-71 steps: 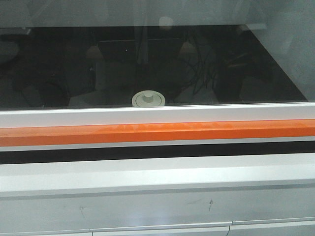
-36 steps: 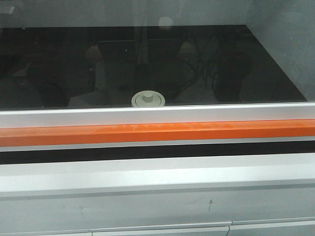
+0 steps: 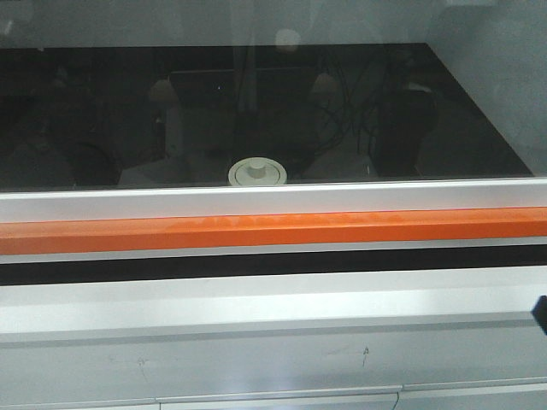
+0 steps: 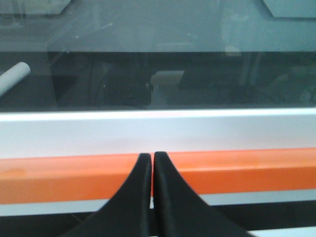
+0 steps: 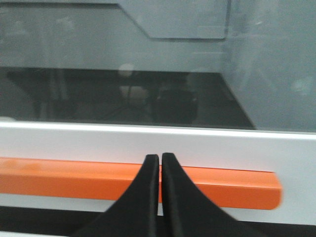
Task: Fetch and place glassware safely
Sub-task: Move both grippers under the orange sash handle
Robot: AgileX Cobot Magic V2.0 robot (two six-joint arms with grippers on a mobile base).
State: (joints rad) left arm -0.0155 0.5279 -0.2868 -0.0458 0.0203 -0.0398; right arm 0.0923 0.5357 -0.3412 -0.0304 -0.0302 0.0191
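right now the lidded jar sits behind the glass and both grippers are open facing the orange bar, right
No: the left gripper and right gripper are both shut, as the wrist views show. The lidded jar does sit behind the glass.

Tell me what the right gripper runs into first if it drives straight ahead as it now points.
Most likely the orange bar on the white frame, just ahead of the shut right gripper; depth is unclear.
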